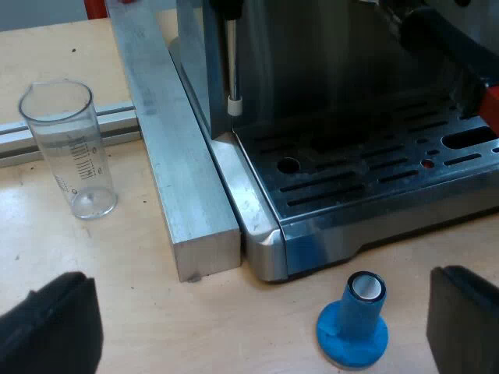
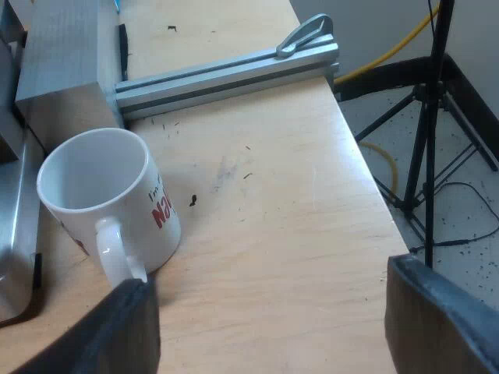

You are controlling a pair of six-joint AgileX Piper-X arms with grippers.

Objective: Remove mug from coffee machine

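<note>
White mug [image 2: 101, 202] stands on the table [image 2: 273, 195] just beside the machine [image 1: 366, 187], so removal looks done; right gripper [image 2: 273, 327] jaws apart near its handle; left gripper [image 1: 257, 327] jaws apart, idle over the tamper [image 1: 355, 323].

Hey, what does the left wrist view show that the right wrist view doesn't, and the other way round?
The left wrist view has the espresso machine with its slotted drip tray and steam wand, a measuring glass, and a blue tamper standing in front of the machine near my open left gripper. The right wrist view has the white mug, standing on the table just ahead of my open right gripper, plus a tripod on the floor. Both have the wooden table and the aluminium block beside the machine.
</note>
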